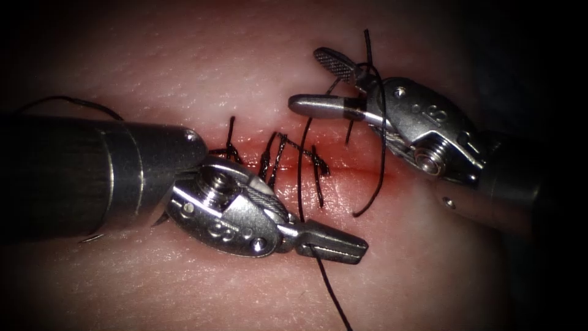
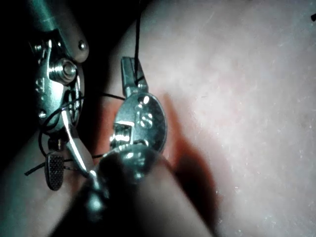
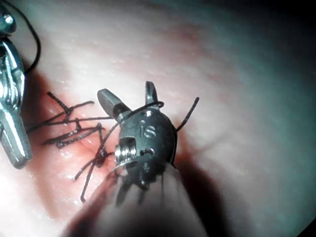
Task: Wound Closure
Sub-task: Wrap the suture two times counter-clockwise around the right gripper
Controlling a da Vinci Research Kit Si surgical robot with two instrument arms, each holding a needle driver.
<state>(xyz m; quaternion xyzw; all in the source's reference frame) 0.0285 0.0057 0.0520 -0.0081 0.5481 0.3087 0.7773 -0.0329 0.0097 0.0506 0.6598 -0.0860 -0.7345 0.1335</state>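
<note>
The tissue (image 1: 202, 67) has a cut (image 1: 361, 175) with several dark stitches (image 1: 278, 153) across it. My left tool (image 1: 354, 246), coming in from the left, is shut on the thread (image 1: 301, 178), which rises from its jaws to the loop around my right tool and trails off below. My right tool (image 1: 306, 79) stands open above the cut's right part, and a loop of thread (image 1: 383, 122) is wrapped around the base of its jaws. The left wrist view has the left tool (image 2: 128, 66) shut on the thread (image 2: 137, 34). In the right wrist view, the open right tool (image 3: 126, 91) carries the loop (image 3: 133, 111).
Red fluid (image 1: 343, 178) lies along the cut. Short cut ends of thread (image 1: 231, 132) stick up from the stitches. The left shaft (image 1: 73, 175) covers the cut's left end. The right tool (image 2: 71, 178) is close beside the left tool; the left tool (image 3: 17, 155) stands beside the stitches (image 3: 69, 129).
</note>
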